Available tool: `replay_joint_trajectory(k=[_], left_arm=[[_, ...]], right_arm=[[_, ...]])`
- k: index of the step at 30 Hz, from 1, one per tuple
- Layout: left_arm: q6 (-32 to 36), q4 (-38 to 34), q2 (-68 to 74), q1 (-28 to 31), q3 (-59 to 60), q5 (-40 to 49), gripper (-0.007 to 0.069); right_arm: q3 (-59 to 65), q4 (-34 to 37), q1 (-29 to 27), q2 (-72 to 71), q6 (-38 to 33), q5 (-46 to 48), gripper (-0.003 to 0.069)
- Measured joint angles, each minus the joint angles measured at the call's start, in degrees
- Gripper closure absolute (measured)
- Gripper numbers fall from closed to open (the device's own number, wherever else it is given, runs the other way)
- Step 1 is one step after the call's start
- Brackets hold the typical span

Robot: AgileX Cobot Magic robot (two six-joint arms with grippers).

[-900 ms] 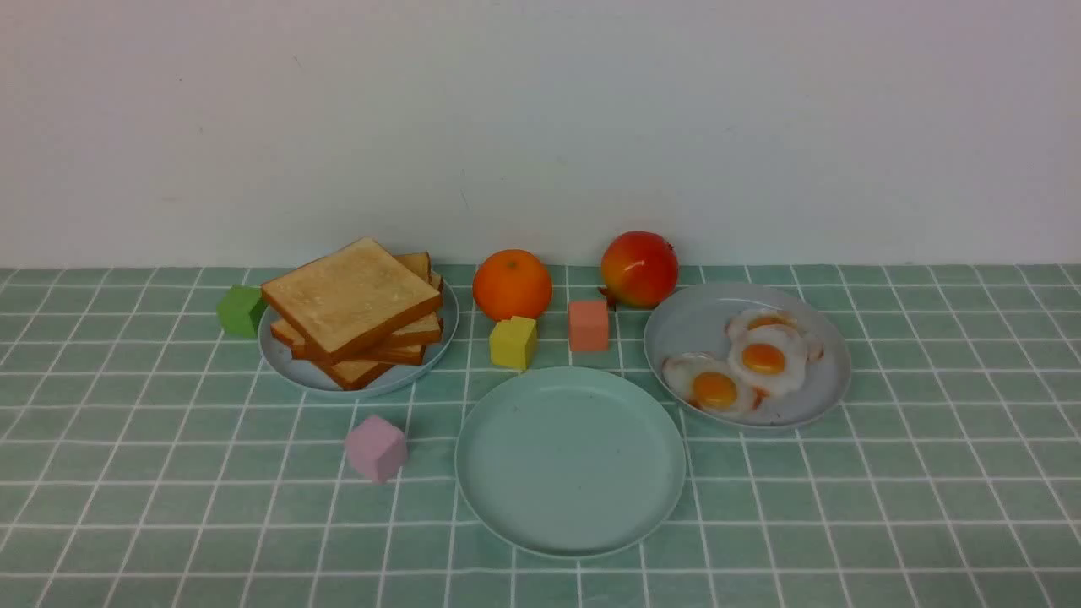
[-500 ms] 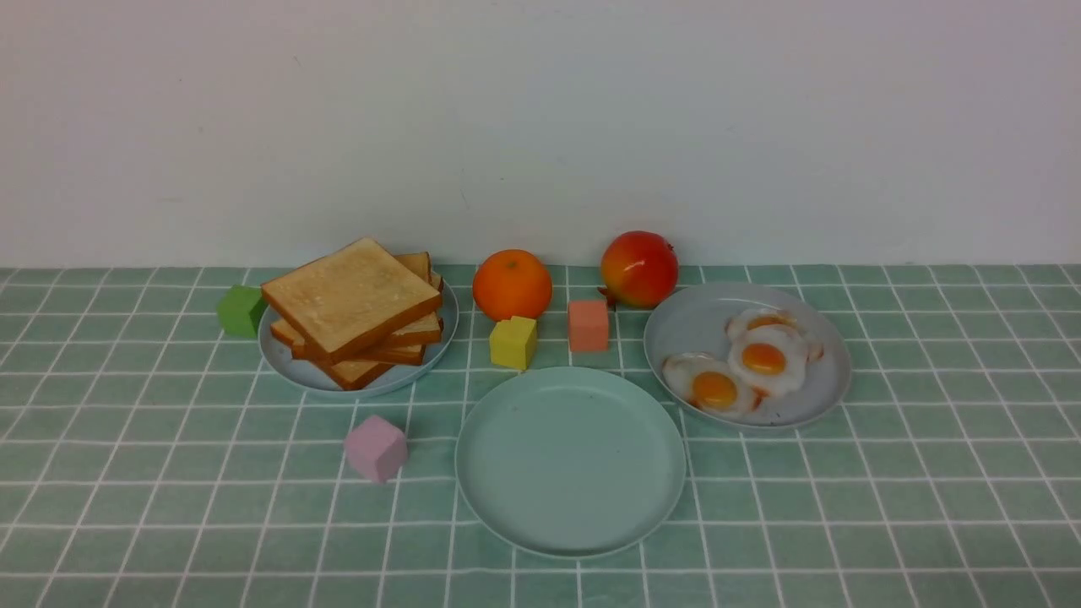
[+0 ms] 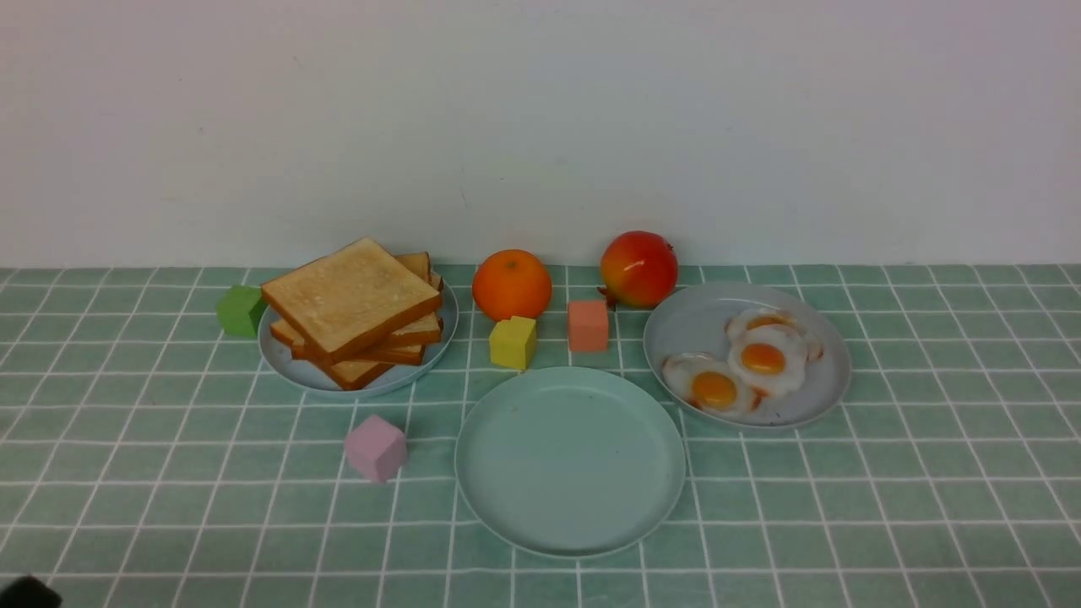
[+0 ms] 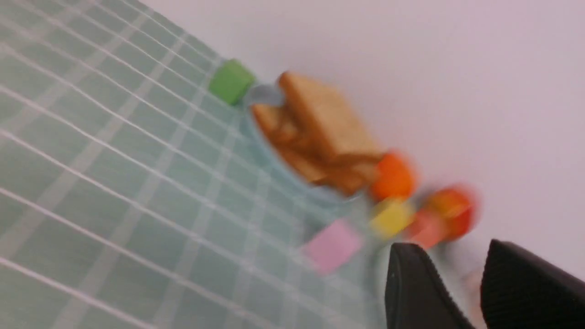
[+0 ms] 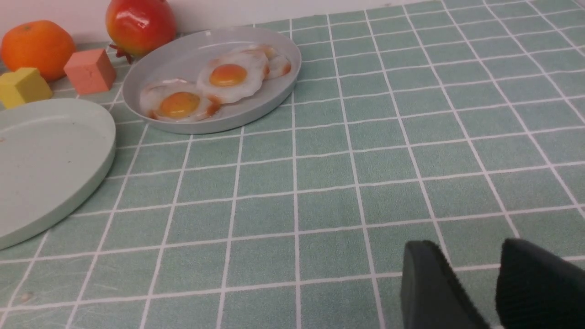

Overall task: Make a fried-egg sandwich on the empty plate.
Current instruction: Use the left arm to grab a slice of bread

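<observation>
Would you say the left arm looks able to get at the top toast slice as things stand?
Probably yes: the left gripper stands open and holds nothing, and the top toast slice lies uncovered on the stack, with nothing in front of it but the low pink block.

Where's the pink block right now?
Front view: the pink block sits on the left side, just left of the mint plate and nearer the camera than the toast plate.

left hand mostly cut off, left wrist view blurred
</observation>
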Motion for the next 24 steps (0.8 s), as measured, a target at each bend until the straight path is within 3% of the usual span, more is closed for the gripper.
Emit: replay_joint_trajectory(k=[6,9,11,13,17,20,24], left_arm=[[-3.90,-5.47,0.00,0.00,-0.09,-6.69,0.0393],[-1.67,-3.86,0.00,0.00,-3.58,-5.35,0.0443],[3.24,0.40,1.99,0.00,-9.28,-2.27,0.0508],[6.73,2.72,4.56,0.00,-13.21,1.35,0.0547],[17.00,5.91,17.52,-1.64,-27.63,22.68,0.0634],[23.20,6.64,26.29,-5.95,-35.81,34.88,0.0637],[25.84,6.85,35.89,-11.21,-42.06,42.00,0.0637]], right_arm=[[0.00,0.00,0.00,0.00,0.00,0.00,0.0418],[0.00,0.00,0.00,0.00,0.00,0.00,0.0418],[0.00,0.00,0.00,0.00,0.00,-0.06,0.0418],[0.00,-0.20,0.00,0.00,0.00,-0.20,0.0418],[0.57,1.15,0.00,0.00,2.20,-3.64,0.0418],[0.70,7.99,0.00,0.00,7.46,-9.15,0.0418],[0.70,14.44,0.00,0.00,11.68,-15.44,0.0418]])
